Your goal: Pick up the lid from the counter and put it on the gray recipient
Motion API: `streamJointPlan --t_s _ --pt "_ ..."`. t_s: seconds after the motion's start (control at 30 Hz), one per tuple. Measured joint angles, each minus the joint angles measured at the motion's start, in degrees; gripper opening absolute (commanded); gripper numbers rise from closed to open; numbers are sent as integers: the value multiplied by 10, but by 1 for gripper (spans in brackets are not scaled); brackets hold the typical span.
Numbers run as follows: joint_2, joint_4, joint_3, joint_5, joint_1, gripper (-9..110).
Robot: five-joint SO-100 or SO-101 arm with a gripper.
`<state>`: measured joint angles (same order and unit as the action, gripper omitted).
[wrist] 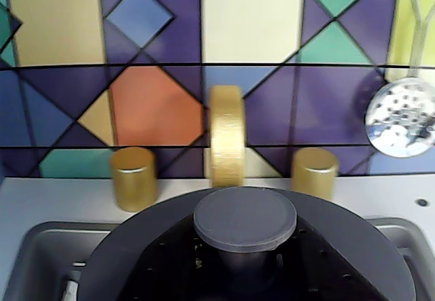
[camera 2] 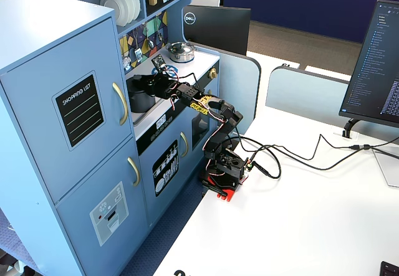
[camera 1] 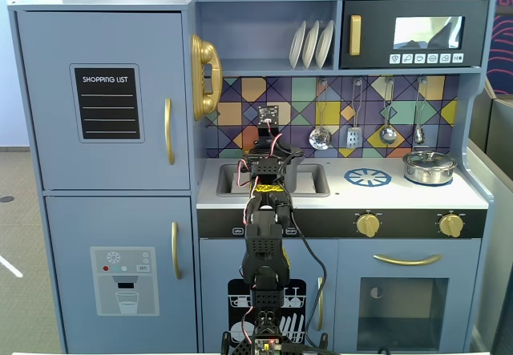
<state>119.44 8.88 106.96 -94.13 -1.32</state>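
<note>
In the wrist view the dark-gray lid (wrist: 136, 246) fills the lower frame, its round knob (wrist: 245, 216) at centre. My gripper (wrist: 245, 263) shows as black fingers (wrist: 326, 267) on both sides of the knob's stem, shut on it. The lid is over the sink (wrist: 47, 246). In a fixed view my gripper (camera 2: 153, 84) reaches over the sink, where the gray recipient (camera 2: 141, 98) stands with the lid (camera 2: 144, 80) at its top; whether the lid rests on it I cannot tell. In the front fixed view the arm hides most of the gray recipient, and my gripper (camera 1: 268, 161) is over the sink (camera 1: 314, 180).
A gold faucet (wrist: 227, 134) and two gold taps (wrist: 133, 177) (wrist: 314, 170) stand just behind the sink before the tiled wall. A skimmer (wrist: 401, 117) hangs at the right. The shiny silver pot (camera 1: 430, 167) sits on the right burner, beside a blue burner (camera 1: 368, 177).
</note>
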Motion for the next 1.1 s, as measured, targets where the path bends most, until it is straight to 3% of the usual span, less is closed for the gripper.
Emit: streamJointPlan --t_s 0.47,0.83,1.1 --pt "-9 -8 4 -14 -2 0" --pt "25 -10 43 -11 -2 23" --pt "25 -18 44 -7 -6 28"
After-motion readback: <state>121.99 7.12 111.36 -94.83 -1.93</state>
